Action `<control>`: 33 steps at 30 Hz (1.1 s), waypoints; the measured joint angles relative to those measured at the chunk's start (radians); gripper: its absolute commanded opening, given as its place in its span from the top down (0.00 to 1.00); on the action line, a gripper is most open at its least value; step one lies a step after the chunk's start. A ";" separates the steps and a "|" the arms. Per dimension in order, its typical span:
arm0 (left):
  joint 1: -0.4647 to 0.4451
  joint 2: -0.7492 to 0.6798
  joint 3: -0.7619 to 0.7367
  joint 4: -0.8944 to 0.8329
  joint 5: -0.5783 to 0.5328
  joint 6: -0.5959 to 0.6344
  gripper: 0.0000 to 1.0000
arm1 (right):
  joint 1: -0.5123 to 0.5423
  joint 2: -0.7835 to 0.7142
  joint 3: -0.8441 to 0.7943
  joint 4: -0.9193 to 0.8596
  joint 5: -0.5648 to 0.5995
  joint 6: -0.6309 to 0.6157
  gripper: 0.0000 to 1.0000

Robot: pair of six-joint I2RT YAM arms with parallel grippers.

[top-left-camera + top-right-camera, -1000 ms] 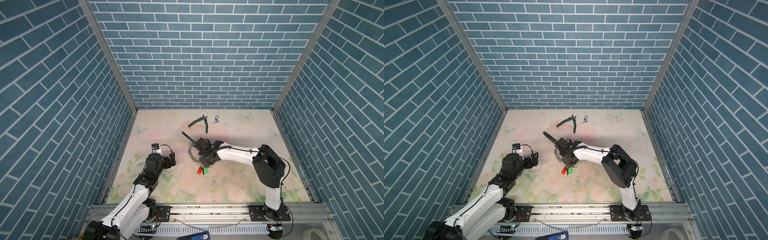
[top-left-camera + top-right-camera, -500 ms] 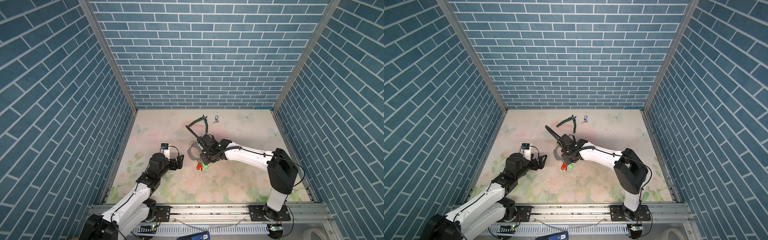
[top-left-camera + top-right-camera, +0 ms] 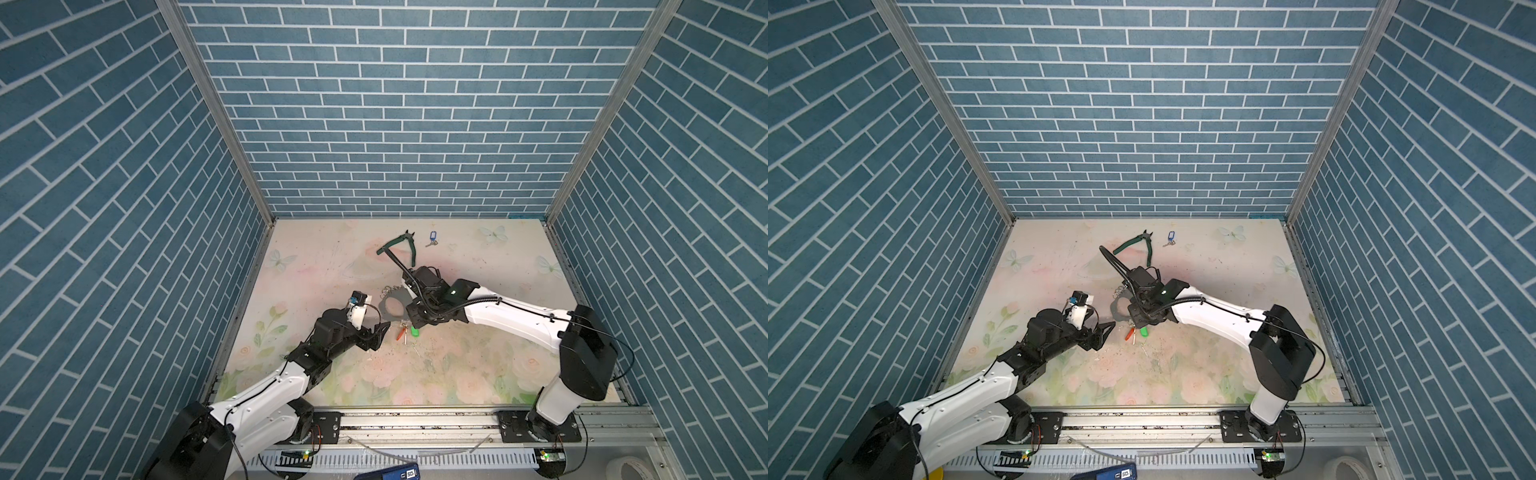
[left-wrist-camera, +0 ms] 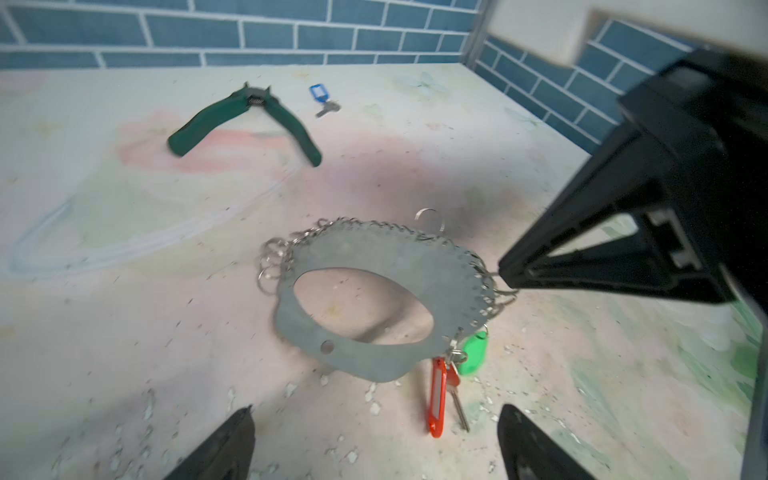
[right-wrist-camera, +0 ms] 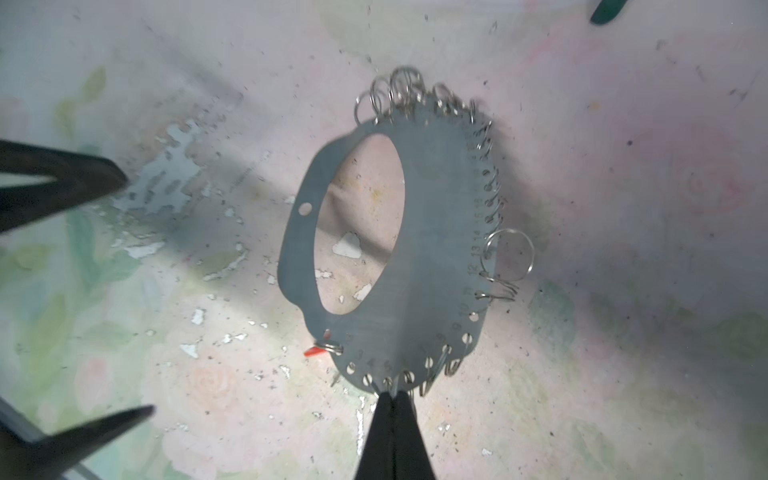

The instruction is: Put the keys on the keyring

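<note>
1. Two grippers meet at the keyring point(image 4: 374, 249): the right gripper point(image 5: 392, 395) is pinched shut on its ringed edge, holding it tilted just above the desk point(image 3: 478, 270).
2. The left gripper point(image 4: 374, 415) hovers near the plain edge, jaws wide and empty.
3. The keys point(image 4: 322, 97), with their blue tag, lie loose at the far side, just beside the green pliers point(image 4: 245, 116) and well apart from both grippers.
4. A red-tagged key point(image 4: 436, 399) and a green-tagged key point(image 4: 473, 353) hang from the ringed edge.
5. The step looks like a second grip on the hoop: aim for the bare edge, clear of rings and hanging tags, and close before the right lets go.
</note>
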 measured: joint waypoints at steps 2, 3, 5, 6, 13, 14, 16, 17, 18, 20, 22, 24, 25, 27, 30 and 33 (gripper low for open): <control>-0.045 -0.018 -0.008 0.040 -0.003 0.048 0.12 | 0.000 -0.030 0.000 -0.002 -0.001 0.004 1.00; -0.070 -0.031 -0.016 0.063 -0.007 0.076 0.12 | 0.000 -0.041 0.000 -0.003 -0.001 0.004 1.00; -0.101 -0.053 -0.028 0.097 -0.013 0.123 0.12 | 0.000 -0.059 0.000 -0.006 -0.001 0.004 1.00; -0.114 -0.060 -0.033 0.115 -0.016 0.148 0.12 | 0.000 -0.068 0.000 -0.008 -0.001 0.004 1.00; -0.145 -0.005 -0.034 0.228 -0.015 0.288 0.20 | 0.000 -0.129 0.000 -0.032 0.000 -0.008 1.00; -0.148 0.023 -0.021 0.229 -0.008 0.308 0.22 | 0.000 -0.134 0.000 -0.039 0.000 -0.010 1.00; -0.153 0.085 0.011 0.230 0.006 0.341 0.27 | 0.000 -0.142 0.000 -0.051 0.000 -0.014 1.00; -0.155 0.108 0.024 0.231 0.010 0.356 0.28 | 0.000 -0.143 0.000 -0.055 -0.001 -0.015 1.00; -0.158 0.135 0.040 0.234 0.015 0.369 0.28 | 0.000 -0.145 0.000 -0.059 0.000 -0.015 1.00; -0.162 0.172 0.064 0.245 0.022 0.381 0.31 | 0.000 -0.146 0.000 -0.063 -0.001 -0.015 1.00; -0.165 0.194 0.079 0.256 0.027 0.391 0.37 | 0.000 -0.147 0.000 -0.064 -0.002 -0.015 1.00; -0.167 0.208 0.090 0.259 0.032 0.401 0.43 | 0.000 -0.149 0.000 -0.063 -0.004 -0.015 1.00; -0.168 0.216 0.098 0.257 0.036 0.405 0.46 | 0.000 -0.150 0.000 -0.064 -0.004 -0.016 1.00; -0.169 0.229 0.111 0.252 0.042 0.414 0.51 | 0.000 -0.153 0.000 -0.064 -0.005 -0.016 1.00; -0.169 0.237 0.121 0.249 0.050 0.418 0.58 | 0.000 -0.153 0.000 -0.063 -0.011 -0.016 1.00; -0.169 0.249 0.128 0.245 0.058 0.419 0.63 | 0.000 -0.153 0.000 -0.063 -0.019 -0.016 1.00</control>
